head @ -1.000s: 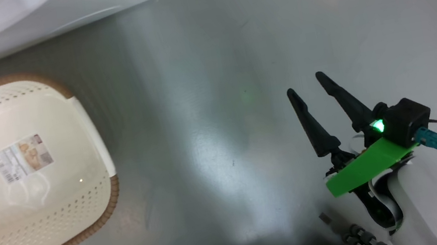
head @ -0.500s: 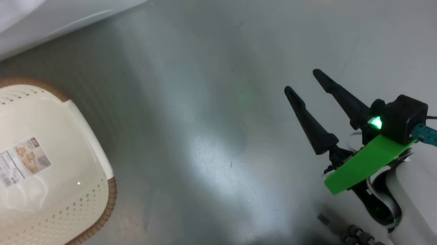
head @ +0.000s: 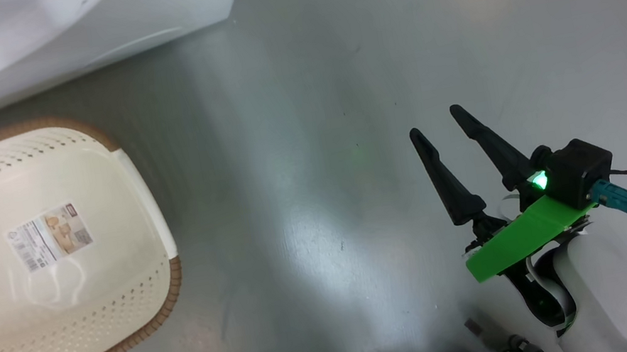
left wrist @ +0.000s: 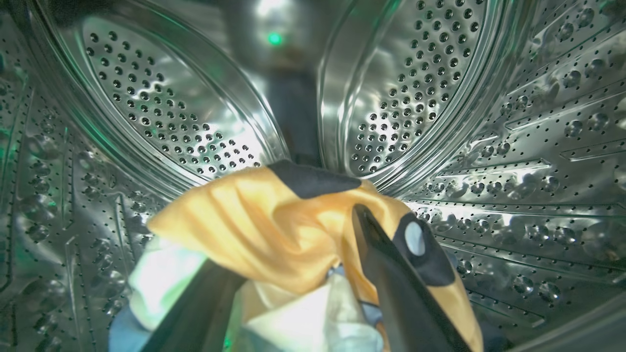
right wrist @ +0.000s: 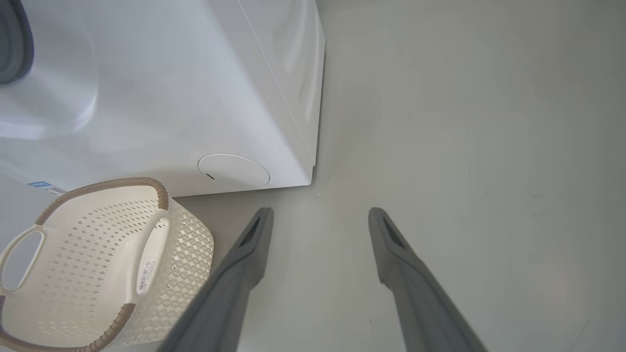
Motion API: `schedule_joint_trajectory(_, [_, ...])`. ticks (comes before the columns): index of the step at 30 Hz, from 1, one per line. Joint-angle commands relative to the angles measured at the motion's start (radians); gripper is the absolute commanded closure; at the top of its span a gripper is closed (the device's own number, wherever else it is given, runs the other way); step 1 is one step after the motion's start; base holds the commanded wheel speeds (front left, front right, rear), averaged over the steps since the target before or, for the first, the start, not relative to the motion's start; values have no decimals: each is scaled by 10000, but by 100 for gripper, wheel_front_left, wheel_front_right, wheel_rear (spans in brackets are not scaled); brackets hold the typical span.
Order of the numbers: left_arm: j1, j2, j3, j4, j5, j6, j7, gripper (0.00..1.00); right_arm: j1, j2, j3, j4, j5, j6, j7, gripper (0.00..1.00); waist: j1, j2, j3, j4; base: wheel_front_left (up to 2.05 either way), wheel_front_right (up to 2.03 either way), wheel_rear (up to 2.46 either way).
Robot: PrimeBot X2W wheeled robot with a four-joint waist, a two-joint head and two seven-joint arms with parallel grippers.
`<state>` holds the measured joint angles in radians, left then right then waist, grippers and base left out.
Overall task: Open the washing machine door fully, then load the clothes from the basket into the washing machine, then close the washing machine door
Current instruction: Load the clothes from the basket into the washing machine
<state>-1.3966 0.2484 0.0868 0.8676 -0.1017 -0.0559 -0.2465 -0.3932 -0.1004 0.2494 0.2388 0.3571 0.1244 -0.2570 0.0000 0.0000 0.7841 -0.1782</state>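
left gripper (left wrist: 286, 239) deep inside the steel drum (left wrist: 146, 122) of the washing machine (right wrist: 195, 98), jaws spread wide, one finger (left wrist: 391, 283) plain to see, the other half buried under cloth (tip out of sight). between and over them, the clothes (left wrist: 244, 220): yellow-orange fabric with black patches on top, cream-white and light blue beneath. bundle stretched crosswise in the left wrist view, lower left toward lower right, resting on the drum's lower wall. right gripper (head: 435, 120) out over the grey floor (head: 308, 107), well apart from the machine, jaws wide, nothing between them, tips pointing up the head view. basket (head: 61, 345) on the floor just beside the machine's front, mouth toward the head camera, label (head: 50, 236) on its bottom, long axis seemingly across that view, one handle (head: 145, 198) toward the right gripper.
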Motion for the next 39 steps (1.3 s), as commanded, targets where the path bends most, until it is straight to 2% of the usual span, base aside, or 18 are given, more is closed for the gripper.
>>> schedule_joint_trajectory(1, [11, 385, 45, -14, -65, 70, -3, 0, 339, 11, 199, -138, 84, 63, -48, 0, 0, 0, -141, 59, 0, 0, 0])
schedule_joint_trajectory(7, [415, 280, -73, 283, -122, 5, -90, 0, 268, 28, 92, -106, 100, 63, -48, 0, 0, 0, -430, 161, 0, 0, 0])
schedule_joint_trajectory(15, [1072, 88, -122, -95, -259, -89, -145, 0, 252, -13, -84, -103, 60, 63, -48, 0, 0, 0, -680, 364, 0, 0, 0])
schedule_joint_trajectory(30, [2807, -281, 55, -2151, -489, -98, -151, 0, 260, -43, -252, -154, -12, 63, -48, 0, 0, 0, -868, 646, 0, 0, 0])
schedule_joint_trajectory(39, [4495, -608, 217, -4007, -464, -80, -152, 0, 293, -14, -339, -182, -22, 63, -48, 0, 0, 0, -979, 671, 0, 0, 0])
